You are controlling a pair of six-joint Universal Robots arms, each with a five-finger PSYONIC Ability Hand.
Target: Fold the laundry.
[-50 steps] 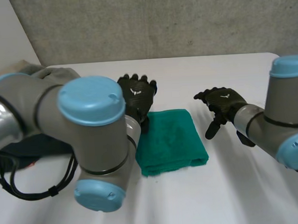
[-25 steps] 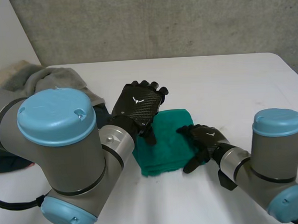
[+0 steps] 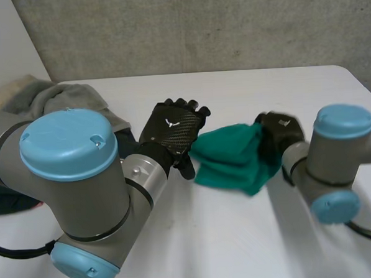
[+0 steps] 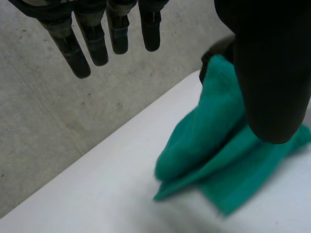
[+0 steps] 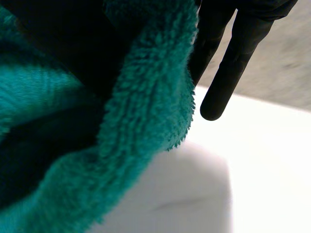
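Since a moment ago hoisted by one edge off the white bench [image 3: 240,236], pinched in the right robot hand [image 3: 278,134], left robot hand [image 3: 172,130] relaxed alongside: soft, floppy green terry towel [image 3: 233,158], probably best gripped at corners.

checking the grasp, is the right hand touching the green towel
Touching: the right wrist view shows the green towel bunched against the right hand.

The white table [image 3: 253,235] bears a green towel [image 3: 233,155] and a grey laundry heap [image 3: 65,98].
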